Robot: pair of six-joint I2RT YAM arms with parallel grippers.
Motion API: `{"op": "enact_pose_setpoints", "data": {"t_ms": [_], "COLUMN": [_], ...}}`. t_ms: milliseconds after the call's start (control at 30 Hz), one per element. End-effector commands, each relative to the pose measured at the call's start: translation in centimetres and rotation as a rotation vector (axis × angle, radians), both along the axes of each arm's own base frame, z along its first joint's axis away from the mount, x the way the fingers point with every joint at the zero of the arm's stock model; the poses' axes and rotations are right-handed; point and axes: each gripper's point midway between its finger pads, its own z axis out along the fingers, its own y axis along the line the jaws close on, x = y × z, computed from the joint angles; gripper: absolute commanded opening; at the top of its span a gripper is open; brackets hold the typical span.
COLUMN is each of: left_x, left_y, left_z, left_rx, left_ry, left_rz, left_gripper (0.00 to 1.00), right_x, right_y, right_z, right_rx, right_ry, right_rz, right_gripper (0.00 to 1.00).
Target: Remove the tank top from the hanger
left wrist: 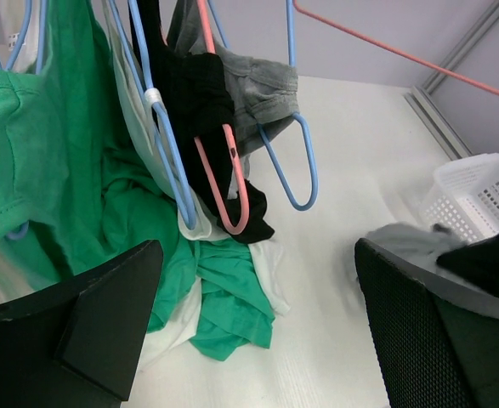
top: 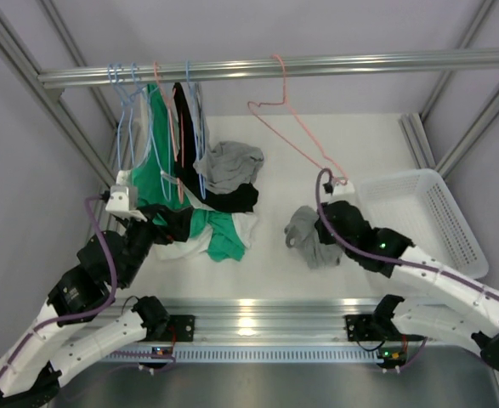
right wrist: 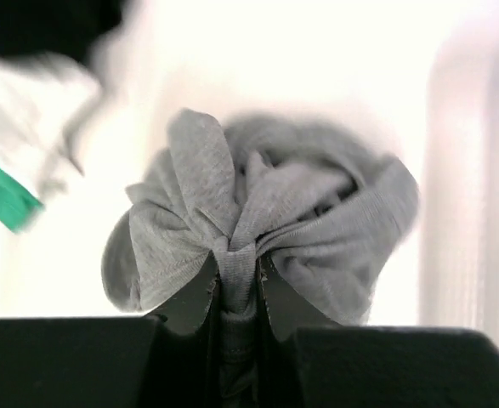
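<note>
White tabletop [top: 351, 144]; pale grey walls [top: 258, 25]; aluminium rail [top: 360, 64] overhead on slanted struts [top: 479, 121]; glare on near aluminium edge [top: 247, 319].

Three blue hangers [left wrist: 166, 140], two pink hangers [left wrist: 232, 200], two grey garments [right wrist: 258, 200], one white basket [left wrist: 479, 191].

Bright, even light; right wrist view overexposed and blurred (background washed white); shadows soft.

Robot lab – alu frame [top: 317, 64], white table [top: 377, 144].
</note>
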Motion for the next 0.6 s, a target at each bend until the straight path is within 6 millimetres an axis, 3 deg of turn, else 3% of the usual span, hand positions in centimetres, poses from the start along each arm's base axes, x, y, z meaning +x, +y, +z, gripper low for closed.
{"op": "enact_pose_setpoints", "data": {"t_ms": [0,33,167,300,433,533,567], "left_x": [0.1,0.1,0.1,0.0,-0.1,-0.1,-0.1], "left_y": [0.6,0.7,1.0,1.5,1.8,1.8,1.8], "left_z": [-0.2,-0.2,-0.2,-0.1,0.0,0.0,0.1], "left_rx": [0.013,0.009,0.004,-0.006,-0.013,-0.011,-0.013], "left_ry": [-0.003,-0.005,-0.006,-0.011,-0.017,-0.015,-0.019], "left_rz": [0.023,0.029,0.045,0.059,0.070,0.068,0.068], "left_gripper": [0.99,0.99,0.99,0.99,0.99,0.99,0.99], "right_x": [1.4,1.9,2.6,2.1,1.8,1.6,1.7], "right_y": [-2.6,-3.4,-6.3,-8.5,-12.3,-12.5,-12.1], "right_z": [8.5,10.7,16.6,20.4,21.1,20.5,19.5], "right_rx": [0.067,0.072,0.066,0.070,-0.023,-0.013,-0.012], "right_ry": [-0.176,-0.217,-0.318,-0.392,-0.414,-0.390,-0.366], "right_rz": [-0.067,-0.085,-0.145,-0.186,-0.307,-0.286,-0.266], "right_gripper": [0.00,0.00,0.00,0.00,0.00,0.00,0.00]}}
